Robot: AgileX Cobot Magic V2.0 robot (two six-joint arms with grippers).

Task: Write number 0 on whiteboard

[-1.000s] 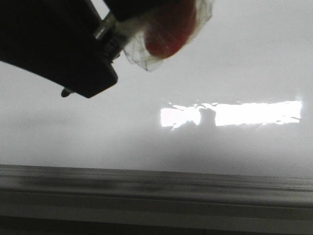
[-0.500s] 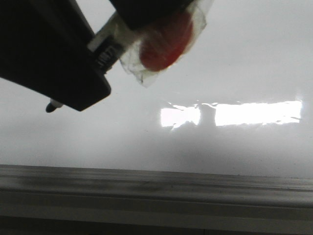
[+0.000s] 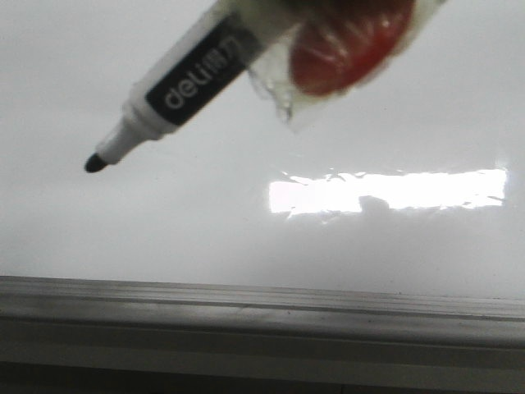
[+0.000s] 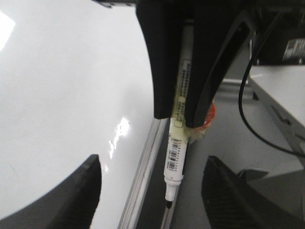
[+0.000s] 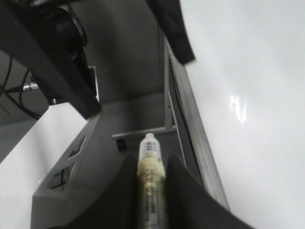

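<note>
Holding a black marker (image 4: pixel 177 143) between its closed fingers, the right end effector keeps the uncapped tip (image 3: pixel 95 163) just off the glossy whiteboard (image 3: pixel 394 98). The left end effector is open and empty. No number 0 is visible on the board, so I judge the writing is not yet begun and the whole oval is left.
</note>
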